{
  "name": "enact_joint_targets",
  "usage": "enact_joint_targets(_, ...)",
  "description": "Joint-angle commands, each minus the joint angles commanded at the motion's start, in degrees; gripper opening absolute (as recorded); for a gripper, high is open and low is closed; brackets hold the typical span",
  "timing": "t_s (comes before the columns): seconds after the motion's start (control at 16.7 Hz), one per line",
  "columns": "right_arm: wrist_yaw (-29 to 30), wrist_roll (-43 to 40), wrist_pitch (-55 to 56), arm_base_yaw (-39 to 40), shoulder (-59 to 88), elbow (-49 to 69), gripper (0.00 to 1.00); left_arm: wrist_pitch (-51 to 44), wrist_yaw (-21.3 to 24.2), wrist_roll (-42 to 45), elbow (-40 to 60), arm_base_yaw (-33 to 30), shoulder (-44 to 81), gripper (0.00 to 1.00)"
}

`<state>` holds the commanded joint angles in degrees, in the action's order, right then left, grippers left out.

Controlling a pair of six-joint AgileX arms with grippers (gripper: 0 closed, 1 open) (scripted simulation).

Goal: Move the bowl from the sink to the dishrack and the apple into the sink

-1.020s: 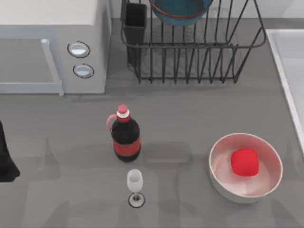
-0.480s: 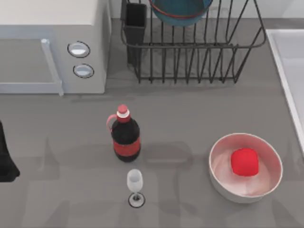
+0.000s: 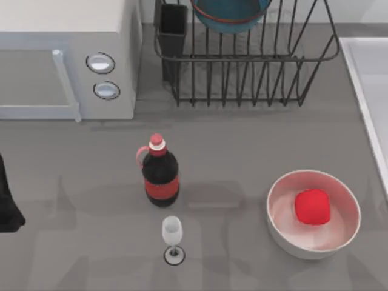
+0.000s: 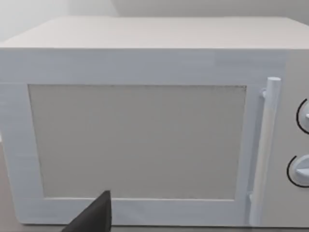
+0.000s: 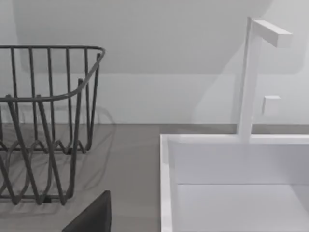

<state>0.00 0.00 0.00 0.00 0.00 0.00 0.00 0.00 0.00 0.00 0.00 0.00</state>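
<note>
The teal-blue bowl [image 3: 230, 13] with its red-orange rim line rests in the black wire dishrack [image 3: 254, 73] at the back of the table, partly cut off by the picture's edge. The red apple [image 3: 312, 206] lies inside a whitish bowl [image 3: 285, 227] at the front right, just left of the pale sink [image 3: 364, 85]. My left arm [image 3: 7, 206] is parked at the left edge, far from both. A dark part of my right gripper [image 5: 91, 217] shows in the right wrist view, facing the dishrack's end [image 5: 48, 121] and the sink's rim [image 5: 166, 183].
A white microwave [image 3: 60, 60] fills the back left and faces the left wrist camera [image 4: 145, 140]. A dark cola bottle [image 3: 160, 176] and a small wine glass [image 3: 173, 233] stand mid-table. A white faucet [image 5: 248, 77] rises behind the sink. The rack's utensil cup [image 3: 173, 27] sits at its left corner.
</note>
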Motion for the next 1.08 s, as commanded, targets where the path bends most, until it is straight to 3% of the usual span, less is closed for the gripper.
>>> enact_joint_targets(0.66,0.0,0.7,-1.4,0.7,1.9,1.7,1.0,0.0,0.0,0.0,0.0,0.0,0.0,1.0)
enact_joint_targets(1.08,0.0,8.4,-17.9,8.3,26.1,20.8,1.0,0.0,0.0,0.0,0.0,0.0,0.0,1.0)
